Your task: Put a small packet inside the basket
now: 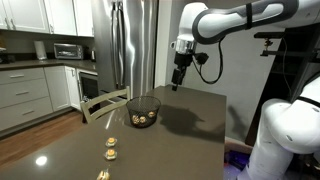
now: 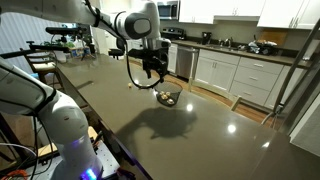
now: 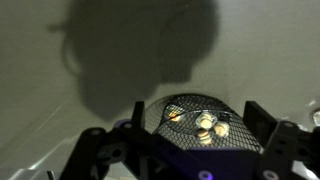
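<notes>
A black wire-mesh basket (image 1: pixel 143 104) stands on the dark table, and it shows in both exterior views (image 2: pixel 168 98). Several small gold packets (image 1: pixel 140 119) lie inside it. In the wrist view the basket (image 3: pixel 175 145) sits below and between my fingers, with the packets (image 3: pixel 205 122) visible through the mesh. My gripper (image 1: pixel 178 84) hangs above the table beside the basket, also seen in an exterior view (image 2: pixel 152 72). In the wrist view my gripper (image 3: pixel 197 108) is open with nothing between the fingers.
Three more small packets lie on the near part of the table (image 1: pixel 111 143), (image 1: pixel 110 154), (image 1: pixel 102 175). A steel refrigerator (image 1: pixel 128 45) and kitchen cabinets (image 1: pixel 22 95) stand behind. A white robot base (image 1: pixel 290 130) is at the table's side.
</notes>
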